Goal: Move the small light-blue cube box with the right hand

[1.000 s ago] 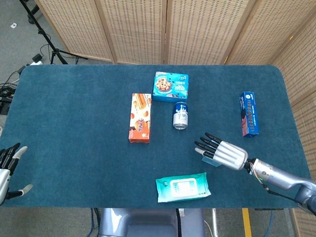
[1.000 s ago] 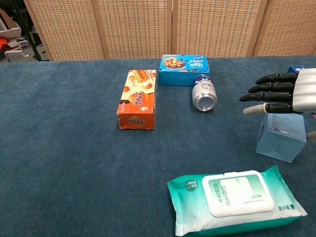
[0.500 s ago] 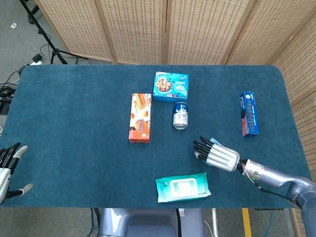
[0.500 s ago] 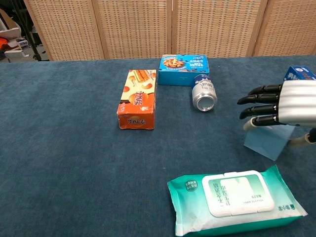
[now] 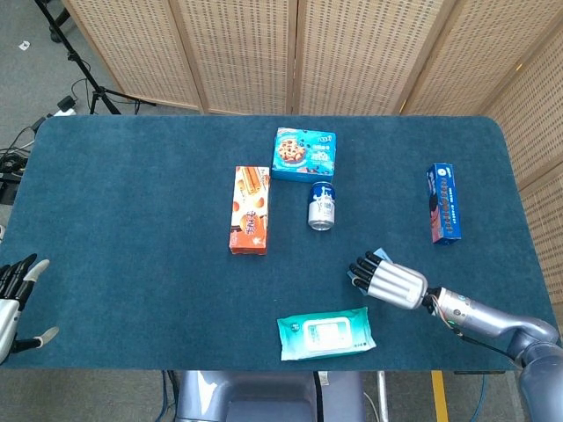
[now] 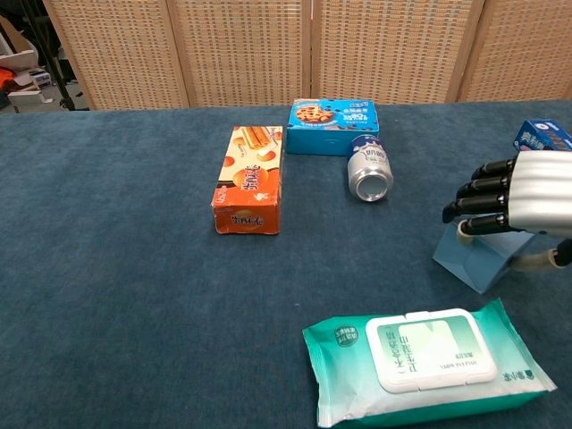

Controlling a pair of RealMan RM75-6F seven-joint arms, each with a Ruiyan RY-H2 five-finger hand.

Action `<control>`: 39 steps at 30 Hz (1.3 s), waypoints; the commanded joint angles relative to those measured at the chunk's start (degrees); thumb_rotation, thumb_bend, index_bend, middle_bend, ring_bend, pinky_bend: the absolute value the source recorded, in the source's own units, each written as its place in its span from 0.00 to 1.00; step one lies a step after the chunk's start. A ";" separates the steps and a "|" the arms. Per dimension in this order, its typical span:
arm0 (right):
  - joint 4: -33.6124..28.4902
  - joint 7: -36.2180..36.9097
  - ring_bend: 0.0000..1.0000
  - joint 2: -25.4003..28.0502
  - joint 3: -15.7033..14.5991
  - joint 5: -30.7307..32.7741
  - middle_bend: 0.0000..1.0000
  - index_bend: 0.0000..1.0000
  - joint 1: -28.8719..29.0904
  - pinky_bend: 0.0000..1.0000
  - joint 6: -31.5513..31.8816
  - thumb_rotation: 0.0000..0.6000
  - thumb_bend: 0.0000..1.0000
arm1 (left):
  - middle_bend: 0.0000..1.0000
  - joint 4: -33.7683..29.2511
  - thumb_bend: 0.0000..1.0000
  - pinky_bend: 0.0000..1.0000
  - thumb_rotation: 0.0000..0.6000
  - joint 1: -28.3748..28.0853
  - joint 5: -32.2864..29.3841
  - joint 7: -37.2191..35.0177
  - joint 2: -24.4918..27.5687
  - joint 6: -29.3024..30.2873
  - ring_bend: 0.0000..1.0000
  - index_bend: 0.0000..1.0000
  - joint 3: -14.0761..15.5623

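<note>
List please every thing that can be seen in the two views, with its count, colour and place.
Table: one, dark teal cloth, under everything.
Cookie box: one, blue, far centre.
Can: one, blue and silver, lying just in front of the cookie box.
Snack box: one, orange, left of the can.
Long box: one, blue, right side.
Wet wipes pack: one, green and white, near edge.
Light-blue cube box: one, tilted, under the right hand.
Folding screen: wicker, behind the table.
Right hand: silver, black fingers, grips the cube box.
Left hand: near left corner, holds nothing.

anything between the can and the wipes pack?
Nothing. In the head view only bare blue table cloth lies between the can and the wipes pack; the right hand sits off to the side.
</note>
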 commanded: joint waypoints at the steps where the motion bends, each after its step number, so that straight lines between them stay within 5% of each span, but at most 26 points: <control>1: 0.20 3.78 0.32 -0.69 1.31 2.19 0.48 0.46 -1.14 0.36 3.07 1.00 0.67 | 0.00 0.04 0.00 0.00 1.00 0.03 -0.01 -0.09 0.03 0.08 0.00 0.00 -0.02; 11: -11.76 28.01 0.33 0.87 7.88 15.02 0.49 0.48 -5.96 0.36 5.13 1.00 0.67 | 0.00 0.00 0.00 0.00 1.00 0.13 0.83 -0.61 0.27 0.27 0.00 0.00 0.38; 18: -16.83 34.81 0.33 0.67 9.53 20.21 0.49 0.48 -8.60 0.36 1.65 1.00 0.67 | 0.00 -0.07 0.00 0.00 1.00 0.27 1.64 -1.08 0.48 0.51 0.00 0.00 0.77; 39: -2.76 45.22 0.33 -9.68 10.30 24.75 0.46 0.48 -12.85 0.36 -6.71 1.00 0.67 | 0.00 -0.15 0.00 0.00 1.00 -0.06 1.24 -0.40 0.27 -0.26 0.00 0.00 0.77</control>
